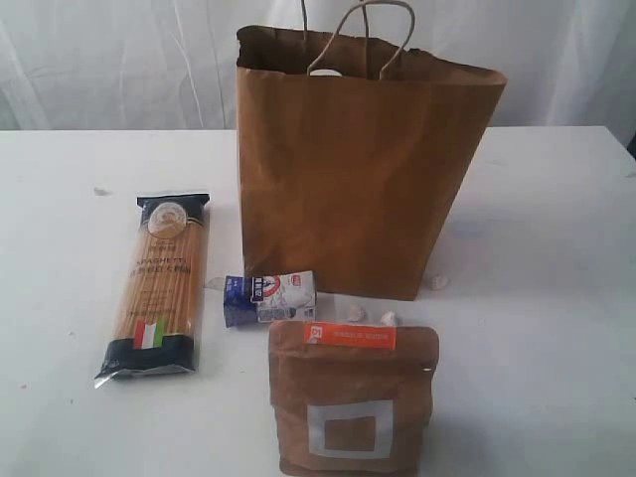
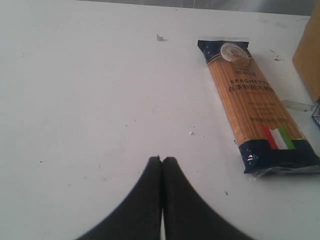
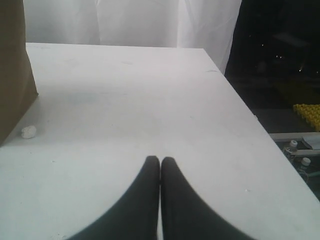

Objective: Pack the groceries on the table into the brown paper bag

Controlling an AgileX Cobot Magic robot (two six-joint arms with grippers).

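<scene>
The brown paper bag (image 1: pixel 368 169) stands upright at the middle back of the white table (image 1: pixel 556 219), handles up; something white (image 1: pixel 324 72) shows just inside its rim. A spaghetti packet (image 1: pixel 159 283) with dark ends lies flat to the bag's left. In front of the bag stands a brown pouch (image 1: pixel 353 397) with an orange label. My left gripper (image 2: pixel 161 159) is shut and empty over bare table, with the spaghetti packet (image 2: pixel 255 107) off to one side of it. My right gripper (image 3: pixel 160 159) is also shut and empty, the bag's side (image 3: pixel 12 75) beside it. Neither gripper shows in the exterior view.
A small blue and white carton (image 1: pixel 270 298) lies on its side between the spaghetti and the pouch. Small white lumps (image 1: pixel 440 282) lie near the bag's base. In the right wrist view the table's edge (image 3: pixel 245 100) runs close by, with a dark drop beyond.
</scene>
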